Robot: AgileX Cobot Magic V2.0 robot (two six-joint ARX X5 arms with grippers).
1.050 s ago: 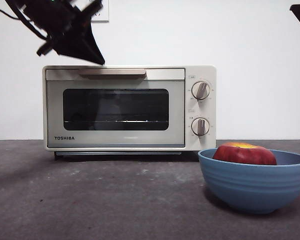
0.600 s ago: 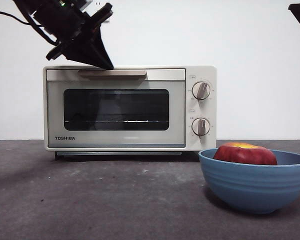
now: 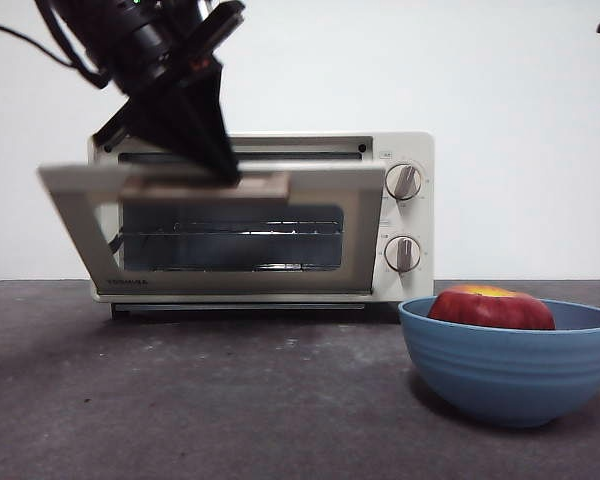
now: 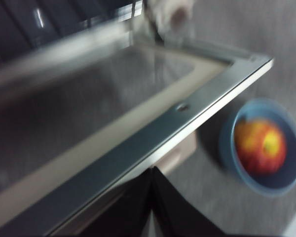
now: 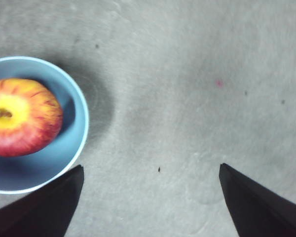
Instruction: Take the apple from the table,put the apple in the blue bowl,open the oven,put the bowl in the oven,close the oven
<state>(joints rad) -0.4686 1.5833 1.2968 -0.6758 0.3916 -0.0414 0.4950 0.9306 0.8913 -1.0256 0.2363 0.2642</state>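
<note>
Left claw at oven handle.

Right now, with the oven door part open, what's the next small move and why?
Probably keep pulling the handle down and outward until the door lies fully open. The left end effector is on the handle and the door is only tilted partway, so the rack is not yet reachable. The apple already sits in the blue bowl; the right end effector hangs open beside it.

- The round red apple sat in the wide blue bowl.
- The bowl stood on the dark grey table, in front of the cream-white toaster oven, to its right.
</note>
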